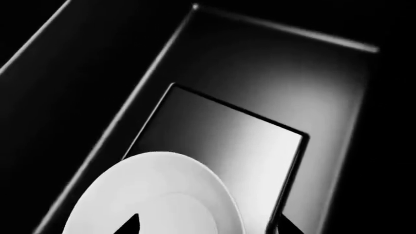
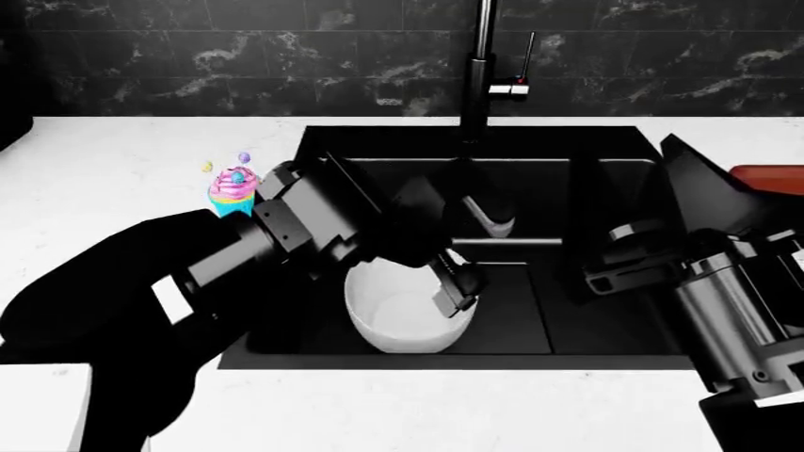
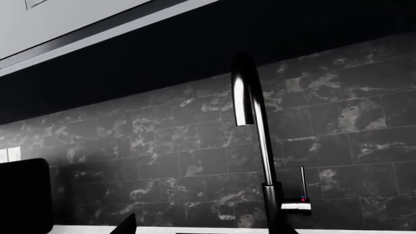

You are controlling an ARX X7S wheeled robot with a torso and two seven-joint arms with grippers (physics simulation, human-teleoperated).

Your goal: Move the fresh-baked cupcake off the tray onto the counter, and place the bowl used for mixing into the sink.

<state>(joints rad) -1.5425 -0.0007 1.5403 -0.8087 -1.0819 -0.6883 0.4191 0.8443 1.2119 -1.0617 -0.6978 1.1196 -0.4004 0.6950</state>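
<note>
Inside the sink (image 2: 590, 188), the left gripper (image 2: 455, 282) is open at the empty bowl's (image 2: 395, 325) rim.

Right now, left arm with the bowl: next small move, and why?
Probably draw the open left tool up and away: the bowl already looks low inside the sink, and the cupcake stands on the counter, so withdrawing the arm seems to be what remains.
</note>
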